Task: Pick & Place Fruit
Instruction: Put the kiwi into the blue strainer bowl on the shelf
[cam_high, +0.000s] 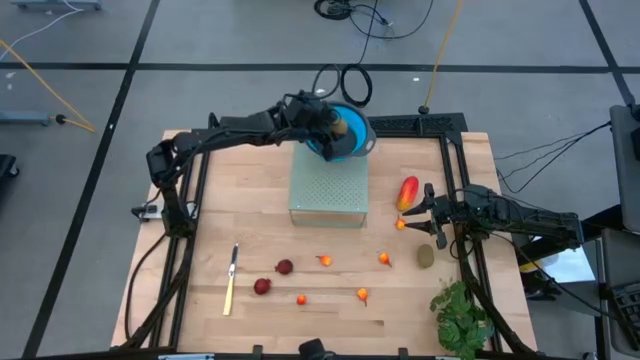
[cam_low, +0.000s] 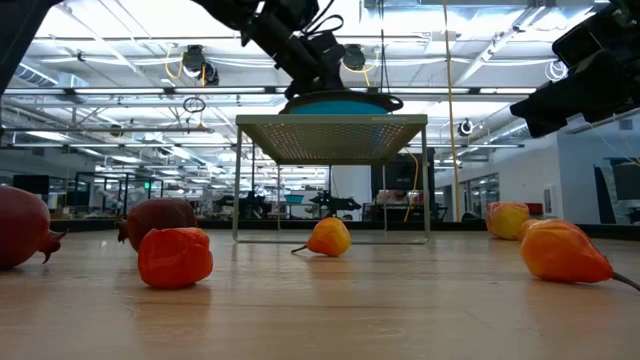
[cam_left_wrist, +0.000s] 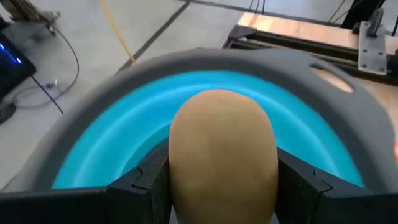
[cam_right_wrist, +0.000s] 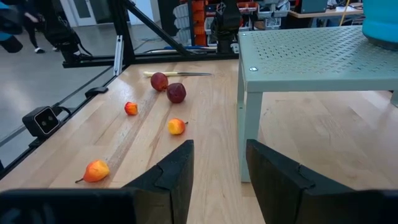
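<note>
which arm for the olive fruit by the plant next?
Right, probably. Its open gripper hovers not far from the olive fruit, while the left gripper is far off, holding a brownish fruit over the blue bowl.

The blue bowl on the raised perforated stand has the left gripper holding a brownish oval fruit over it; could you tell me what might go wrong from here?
1. The blue bowl sits near the edge of the perforated stand; a nudge from the left gripper might tip it off.
2. The brownish oval fruit, if released off-centre, could bounce out.
3. The right gripper, open beside the red-and-yellow fruit, could knock it rolling.
</note>
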